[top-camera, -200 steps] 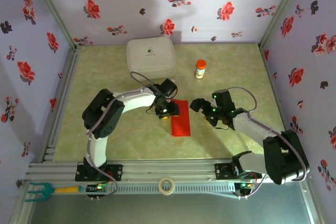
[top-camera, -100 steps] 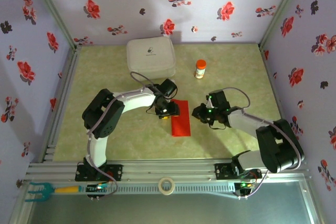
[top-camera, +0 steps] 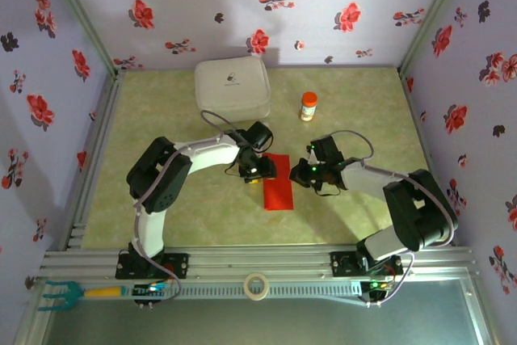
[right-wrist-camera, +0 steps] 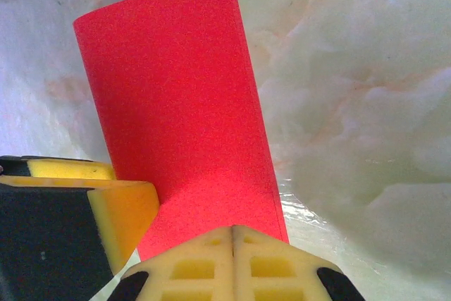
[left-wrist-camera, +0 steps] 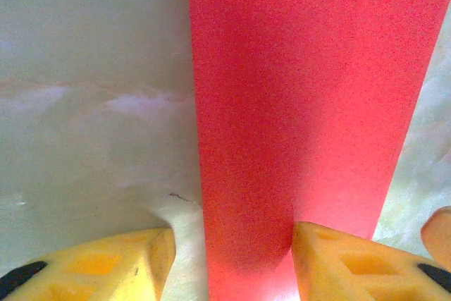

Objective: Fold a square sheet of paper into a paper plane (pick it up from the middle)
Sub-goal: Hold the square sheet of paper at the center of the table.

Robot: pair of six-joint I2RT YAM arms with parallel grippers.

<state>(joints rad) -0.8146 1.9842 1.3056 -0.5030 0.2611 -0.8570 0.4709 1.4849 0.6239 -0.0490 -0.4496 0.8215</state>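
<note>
The square sheet of paper [top-camera: 279, 191], folded to a narrow strip, lies mid-table [top-camera: 186, 216]. Left gripper [left-wrist-camera: 232, 241] stands half-released astride one long edge. Right gripper [right-wrist-camera: 233, 241] is clenched, tips at the strip's edge (no grasp evident). Risk: a sideways push slides the unpinned strip and skews its crease.

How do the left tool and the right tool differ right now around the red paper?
Opening: the left tool stands open, fingers apart; the right tool is shut, fingers pressed together.
Placement: the left tool straddles the left edge of the folded square sheet of paper, a finger on each side; the right tool's closed tips meet it at one edge.
Shared: both have yellow fingers and sit low at the paper; whether either grips it is unclear.
</note>
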